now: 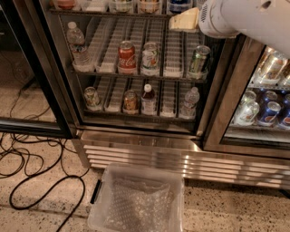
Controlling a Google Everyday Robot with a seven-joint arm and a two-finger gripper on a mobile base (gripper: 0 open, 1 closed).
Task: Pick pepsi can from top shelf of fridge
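Note:
The fridge (140, 145) stands open, steel with a louvred base grille. Its top shelf (108, 13) runs along the upper edge of the camera view, and only the bottoms of the items on it show. The pepsi can (178, 5) is blue and stands on that shelf right of centre, cut off by the frame's top. My gripper (182, 21), cream-coloured at the end of a white arm (244, 20), reaches in from the upper right. It sits just below and in front of the pepsi can, at the top shelf's front edge.
The middle rack holds a water bottle (76, 43), a red Coca-Cola can (126, 56), a pale can (150, 58) and a green can (199, 59). The lower rack holds more cans and bottles. A clear plastic bin (136, 201) sits on the floor in front. Black cables (27, 156) lie at left. The closed right door (265, 113) shows several cans.

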